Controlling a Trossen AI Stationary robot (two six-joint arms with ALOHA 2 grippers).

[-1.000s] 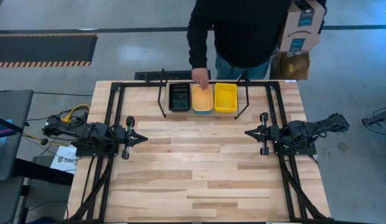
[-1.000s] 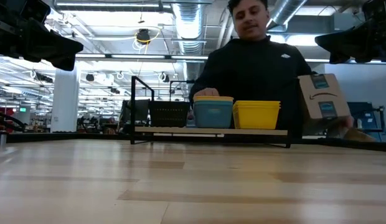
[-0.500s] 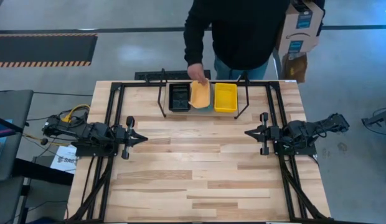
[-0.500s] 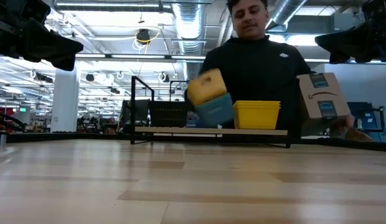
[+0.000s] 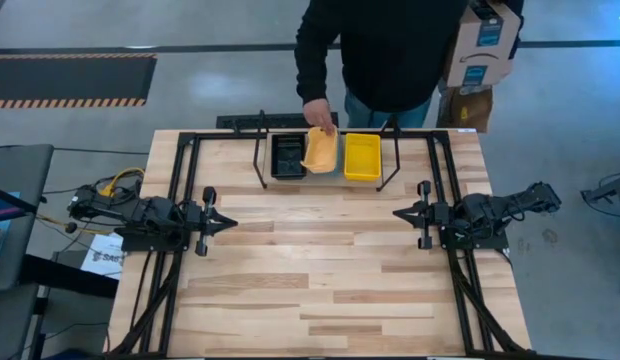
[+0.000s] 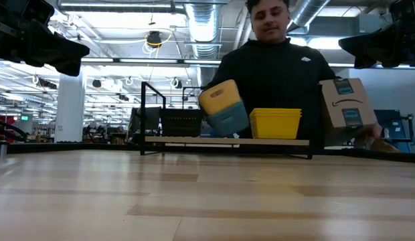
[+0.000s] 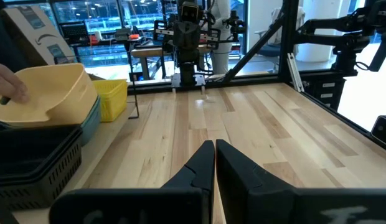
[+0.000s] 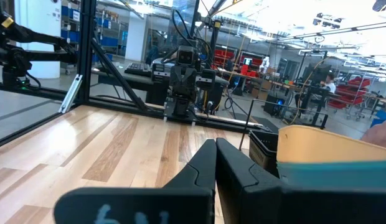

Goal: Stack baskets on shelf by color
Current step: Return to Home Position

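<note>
The shelf [image 5: 259, 152] stands at the table's far middle and carries a black basket [image 5: 287, 157], a yellow basket [image 5: 362, 156] and, between them, an orange basket [image 6: 219, 97] nested in a teal one [image 6: 229, 119]. A person's hand [image 5: 318, 115] holds that pair tilted toward the black basket. My left gripper [image 5: 230, 222] is shut at the table's left side, pointing level toward the middle. My right gripper [image 5: 398, 213] is shut at the right side, facing it. Neither is close to a basket.
A person in a dark top stands behind the table's far edge, reaching over the shelf. A black frame [image 5: 180, 200] edges the wooden table. The person holds a cardboard box in the other arm. Bare wood [image 5: 320, 270] lies between the two grippers.
The person's hand has tipped the orange basket, together with the teal one under it, up from lying flat on the shelf so that the pair now leans toward the black basket. Both arms have kept still.
</note>
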